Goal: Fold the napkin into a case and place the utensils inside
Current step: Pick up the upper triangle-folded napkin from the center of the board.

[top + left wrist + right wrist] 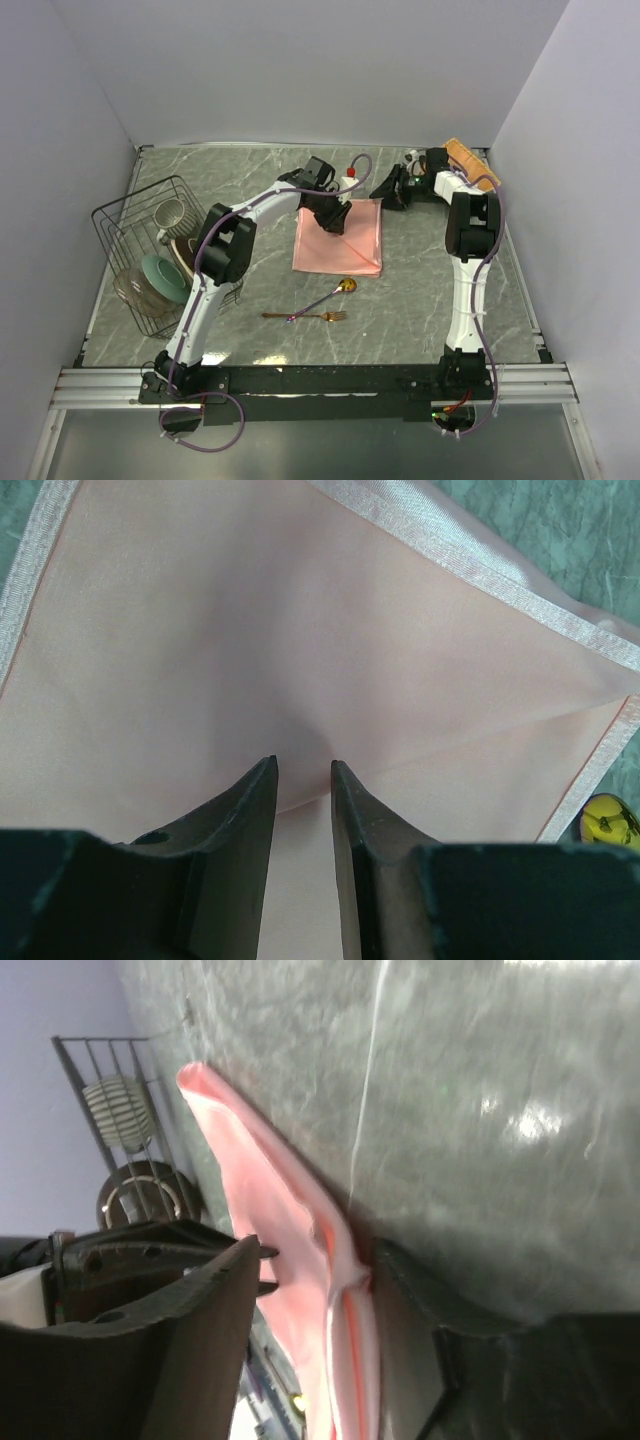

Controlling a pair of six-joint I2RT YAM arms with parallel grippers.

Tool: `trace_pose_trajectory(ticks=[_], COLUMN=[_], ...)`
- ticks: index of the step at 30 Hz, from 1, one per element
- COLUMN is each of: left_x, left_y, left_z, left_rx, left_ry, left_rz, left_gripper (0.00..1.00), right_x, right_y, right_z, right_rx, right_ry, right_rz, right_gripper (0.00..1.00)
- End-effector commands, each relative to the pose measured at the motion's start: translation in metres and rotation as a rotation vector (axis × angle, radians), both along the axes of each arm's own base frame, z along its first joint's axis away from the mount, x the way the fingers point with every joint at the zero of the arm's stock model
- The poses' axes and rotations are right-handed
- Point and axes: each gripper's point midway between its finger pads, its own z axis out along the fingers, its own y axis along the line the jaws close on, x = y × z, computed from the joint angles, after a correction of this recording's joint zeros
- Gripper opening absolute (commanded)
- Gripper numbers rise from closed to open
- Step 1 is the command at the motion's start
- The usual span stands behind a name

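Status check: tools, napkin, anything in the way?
Left tool part open over napkin. Right tool straddling its edge, grip unclear. Spoon, fork beside, clear.

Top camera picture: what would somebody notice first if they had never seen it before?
Probably the pink napkin, bright against the grey marbled table, lying in the middle with the left arm's fingers on its far part. Next, the shiny gold spoon and fork crossing just in front of it. At the left stands a black wire rack full of dishes.
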Motion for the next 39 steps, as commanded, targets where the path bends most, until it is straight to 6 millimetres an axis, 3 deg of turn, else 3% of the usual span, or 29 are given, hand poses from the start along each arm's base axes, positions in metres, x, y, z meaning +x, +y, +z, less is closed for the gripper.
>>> trace_pose_trajectory(ticks=[1,7,9,11,13,16,18,19,20,22,23,27,31,39], left_x=[0.003,0.001,0.003,0.004,0.012,0.021,0.032,0.033,0.043,0.047,0.055,0.07,0.071,0.095], left_y=[-0.008,-0.01,-0.011,-0.014,-0.009,0.007,0.028,0.038,0.056,0.074,0.089,0.119,0.121,0.112], left_z=[0.006,0.012,0.018,0.035,0.062,0.105,0.126,0.138,0.143,0.15,0.149,0.137,0.117,0.094], left_rx=[-0.02,-0.034,-0.053,-0.097,-0.164,-0.272,-0.322,-0.338,-0.345,-0.353,-0.346,-0.29,-0.256,-0.264], left_ry=[-0.02,-0.02,-0.014,-0.012,-0.014,0.0,-0.002,-0.011,-0.016,-0.018,-0.024,-0.065,-0.084,-0.154], left_rz=[-0.022,-0.023,-0.012,-0.004,0.042,0.092,0.131,0.144,0.18,0.181,0.198,0.161,0.061,0.019], left_gripper=[0.34,0.34,0.34,0.35,0.37,0.44,0.51,0.54,0.58,0.64,0.69,0.74,0.74,0.74], right_x=[0.009,0.014,0.013,0.013,0.011,0.007,0.003,-0.003,-0.007,-0.015,-0.019,-0.033,-0.041,-0.054], right_y=[0.005,0.011,0.013,0.013,0.013,0.015,0.015,0.03,0.033,0.04,0.042,0.05,0.053,0.064], right_z=[-0.01,-0.001,0.004,0.008,0.014,0.029,0.039,0.043,0.046,0.058,0.058,0.074,0.078,0.101], right_rx=[-0.071,-0.075,-0.075,-0.072,-0.075,-0.057,-0.065,-0.066,-0.068,-0.08,-0.089,-0.123,-0.136,-0.138], right_ry=[-0.032,-0.083,-0.099,-0.117,-0.144,-0.185,-0.231,-0.252,-0.264,-0.32,-0.334,-0.426,-0.461,-0.564], right_rz=[0.033,0.066,0.079,0.094,0.117,0.16,0.196,0.238,0.255,0.304,0.323,0.402,0.438,0.523], right_gripper=[0.47,0.35,0.21,0.16,0.04,0.0,0.0,0.0,0.0,0.0,0.0,0.0,0.0,0.0])
